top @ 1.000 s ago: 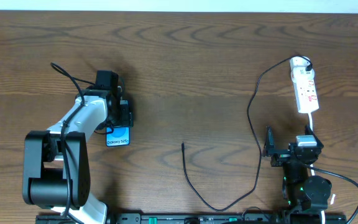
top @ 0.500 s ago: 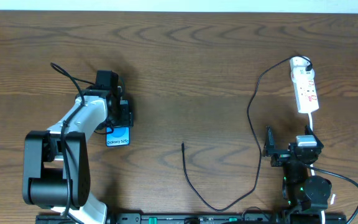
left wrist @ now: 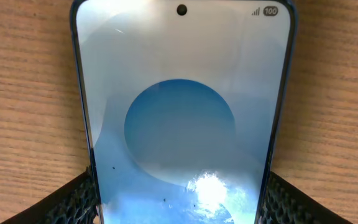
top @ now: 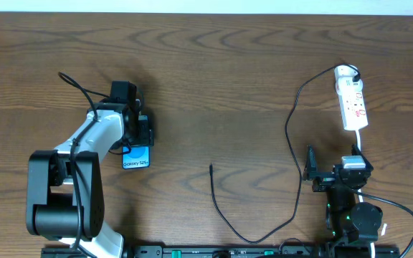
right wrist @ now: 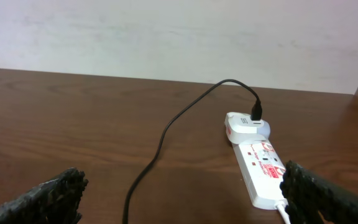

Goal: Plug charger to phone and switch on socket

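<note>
While a connector is pushed into the phone (top: pixel 136 156), the handset has to stay put. The left claw (left wrist: pixel 180 202) therefore straddles it across its width, pads against both long edges, pinching it flat on the tabletop (top: pixel 221 72). From overhead, the claw covers the far half of the phone, and the end with the "Galaxy S25" lettering pokes out toward the near edge. The left wrist view shows the blue screen with its round pattern filling the space between the fingers (left wrist: pixel 73 199). Which end carries the port I cannot tell.

The charger (top: pixel 290 136) is already seated at its supply end. Its black plug sits in a white adapter block (right wrist: pixel 246 126) on the far end of the socket (top: pixel 351 100), on the right side of the tabletop. From there the thin cable runs toward the near edge, bends left and rises to its connector tip (top: pixel 211 168). The tip lies loose on the wood between the two arms, well apart from the phone and touched by nothing.

The right claw (right wrist: pixel 182 186) is spread wide and empty, held well above the tabletop by the socket's near end and facing along it, so both strip and cable lie ahead. That reads as a ready stance: this arm looks the natural one to fetch the tip and to press the switch. The plugging is not yet done, and the switch's state is too small to make out.
</note>
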### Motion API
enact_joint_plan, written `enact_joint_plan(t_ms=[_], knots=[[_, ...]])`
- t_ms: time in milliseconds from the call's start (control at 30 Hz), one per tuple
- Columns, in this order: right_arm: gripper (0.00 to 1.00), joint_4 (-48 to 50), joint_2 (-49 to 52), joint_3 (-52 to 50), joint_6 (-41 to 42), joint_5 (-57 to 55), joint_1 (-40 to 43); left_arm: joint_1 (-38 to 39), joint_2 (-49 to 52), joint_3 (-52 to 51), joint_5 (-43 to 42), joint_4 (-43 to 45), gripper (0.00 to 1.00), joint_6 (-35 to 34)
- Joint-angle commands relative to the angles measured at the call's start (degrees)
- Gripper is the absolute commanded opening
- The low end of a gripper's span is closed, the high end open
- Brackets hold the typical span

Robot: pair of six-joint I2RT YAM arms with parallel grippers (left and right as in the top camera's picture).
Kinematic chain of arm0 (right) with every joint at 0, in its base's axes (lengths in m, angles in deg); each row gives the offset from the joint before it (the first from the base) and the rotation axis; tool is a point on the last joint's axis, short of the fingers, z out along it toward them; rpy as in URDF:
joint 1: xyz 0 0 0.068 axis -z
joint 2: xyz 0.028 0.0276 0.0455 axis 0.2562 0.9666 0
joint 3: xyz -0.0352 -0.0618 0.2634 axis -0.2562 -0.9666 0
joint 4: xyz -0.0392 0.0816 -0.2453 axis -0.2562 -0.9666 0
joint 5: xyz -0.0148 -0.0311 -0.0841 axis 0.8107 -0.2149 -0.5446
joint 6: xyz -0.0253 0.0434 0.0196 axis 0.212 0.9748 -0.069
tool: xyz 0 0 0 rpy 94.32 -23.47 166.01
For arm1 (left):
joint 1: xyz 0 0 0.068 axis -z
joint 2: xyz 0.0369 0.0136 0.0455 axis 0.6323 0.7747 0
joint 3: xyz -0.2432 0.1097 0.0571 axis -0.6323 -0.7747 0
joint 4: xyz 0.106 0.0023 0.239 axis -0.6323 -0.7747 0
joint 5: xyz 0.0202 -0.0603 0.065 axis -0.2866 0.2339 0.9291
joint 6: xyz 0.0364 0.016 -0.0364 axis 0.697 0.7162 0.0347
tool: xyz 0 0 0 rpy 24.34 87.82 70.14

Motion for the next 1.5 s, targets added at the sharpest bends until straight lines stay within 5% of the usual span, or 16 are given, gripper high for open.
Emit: enact_joint_plan(t_ms=[0,433,800,1133,1467], knots=[[0.99,-0.2,-0.3,-0.1,0.7,-0.2,-0.2,-0.2,-1.4,2.2,0.3,-1.0,0.07,-0.1],[0.99,-0.2,-0.3,-0.1,0.7,-0.2,-0.2,-0.2,-10.5,3.4,-1.5,-4.4,0.08,-0.2],[0.99,-0.2,-0.3,-0.1,0.7,-0.2,-0.2,-0.2,-13.9,3.4,-26.9,-4.4,0.07,-4.7],[0.99,-0.2,-0.3,-0.1,0.7,-0.2,-0.2,-0.2,-13.9,3.4,-49.5,-0.5,0.08,-18.0],[0.99,-0.2,-0.3,-0.1,0.7,-0.2,-0.2,-0.2,-13.9,3.4,-68.5,6.5,0.07,-40.4]])
